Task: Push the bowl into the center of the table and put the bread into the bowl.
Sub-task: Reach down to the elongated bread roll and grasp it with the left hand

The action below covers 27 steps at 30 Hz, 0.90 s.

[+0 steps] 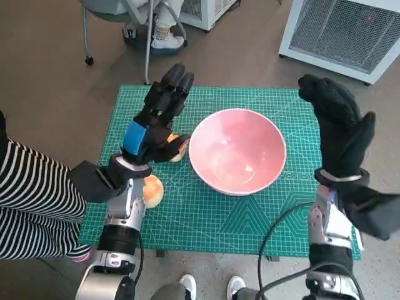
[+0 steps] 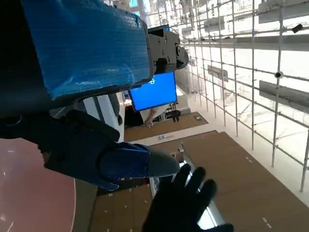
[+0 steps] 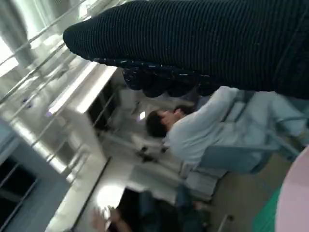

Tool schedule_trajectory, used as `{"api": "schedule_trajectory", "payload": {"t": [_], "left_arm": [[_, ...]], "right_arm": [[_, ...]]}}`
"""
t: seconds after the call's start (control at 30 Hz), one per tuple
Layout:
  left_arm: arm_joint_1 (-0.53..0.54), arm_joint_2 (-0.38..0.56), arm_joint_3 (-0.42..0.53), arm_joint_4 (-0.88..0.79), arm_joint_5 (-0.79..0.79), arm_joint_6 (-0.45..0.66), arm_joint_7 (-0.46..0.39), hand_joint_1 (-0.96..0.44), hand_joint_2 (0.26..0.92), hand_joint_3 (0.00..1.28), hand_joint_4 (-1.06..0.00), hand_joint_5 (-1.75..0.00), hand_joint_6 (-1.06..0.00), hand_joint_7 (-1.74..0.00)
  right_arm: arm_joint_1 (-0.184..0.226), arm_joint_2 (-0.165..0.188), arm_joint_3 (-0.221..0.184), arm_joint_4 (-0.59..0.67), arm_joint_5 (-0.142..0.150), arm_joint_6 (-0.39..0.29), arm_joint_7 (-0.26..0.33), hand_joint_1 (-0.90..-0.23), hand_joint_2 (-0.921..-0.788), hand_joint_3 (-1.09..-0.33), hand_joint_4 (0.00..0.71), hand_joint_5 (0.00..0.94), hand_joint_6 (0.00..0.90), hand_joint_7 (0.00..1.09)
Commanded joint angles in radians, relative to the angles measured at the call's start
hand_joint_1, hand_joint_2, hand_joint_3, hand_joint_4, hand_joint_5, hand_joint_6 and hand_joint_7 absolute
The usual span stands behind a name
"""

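The pink bowl stands empty near the middle of the green cutting mat. One piece of bread lies just left of the bowl, partly hidden by my left hand. That hand is raised above the mat with its fingers stretched out and nothing in them. A second round bread lies by my left wrist. My right hand hovers, open, to the right of the bowl. The left wrist view shows the bowl and the right hand. In the right wrist view the bowl's rim shows.
A person's striped sleeve reaches in at the left. A white cabinet stands beyond the mat's far right, and a chair base and feet at the far edge. A cable hangs near my right forearm. A seated person is side-on to the table.
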Motion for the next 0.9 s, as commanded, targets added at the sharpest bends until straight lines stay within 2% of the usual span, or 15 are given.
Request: {"api": "schedule_trajectory", "payload": {"t": [0.03,0.43,0.53,0.6,0.7,0.8,0.9], "left_arm": [[-0.018,0.005,-0.003,-0.003,0.002,-0.010,-0.010,-0.54,0.921,0.31,-0.06,0.00,0.00,-0.25],[-0.025,0.044,0.009,0.006,0.007,-0.025,-0.041,-0.53,0.921,0.30,-0.06,0.00,0.00,-0.25],[-0.053,0.117,0.015,0.047,0.042,-0.048,-0.062,-0.51,0.921,0.29,-0.05,0.00,0.00,-0.25],[-0.077,0.181,0.007,0.077,0.099,-0.067,-0.058,-0.47,0.921,0.23,-0.05,0.00,0.00,-0.26],[-0.107,0.283,-0.018,0.111,0.227,-0.093,-0.020,-0.42,0.882,0.16,-0.03,0.00,0.00,-0.28],[-0.146,0.383,-0.057,0.127,0.357,-0.060,0.013,-0.38,0.841,0.08,-0.02,0.00,-0.01,-0.29],[-0.177,0.438,-0.090,0.139,0.435,-0.014,0.033,-0.30,0.795,0.03,-0.02,0.00,-0.06,-0.24]], "right_arm": [[0.023,-0.003,0.014,0.002,-0.015,0.011,0.005,-0.702,-0.921,-0.692,0.186,0.014,0.198,0.23],[0.025,0.003,0.032,0.015,-0.055,0.021,-0.021,-0.703,-0.921,-0.687,0.197,0.014,0.202,0.25],[0.029,0.004,0.036,0.010,-0.060,0.028,-0.029,-0.703,-0.921,-0.689,0.197,0.013,0.199,0.25],[0.031,0.003,0.038,0.006,-0.060,0.032,-0.033,-0.703,-0.921,-0.690,0.197,0.012,0.196,0.25],[0.033,0.001,0.039,0.001,-0.058,0.037,-0.036,-0.702,-0.921,-0.692,0.197,0.011,0.193,0.25],[0.036,0.003,0.042,-0.013,-0.053,0.046,-0.038,-0.702,-0.921,-0.693,0.196,0.010,0.192,0.25],[0.040,0.004,0.045,-0.028,-0.051,0.054,-0.040,-0.701,-0.921,-0.693,0.196,0.009,0.191,0.26]]}}
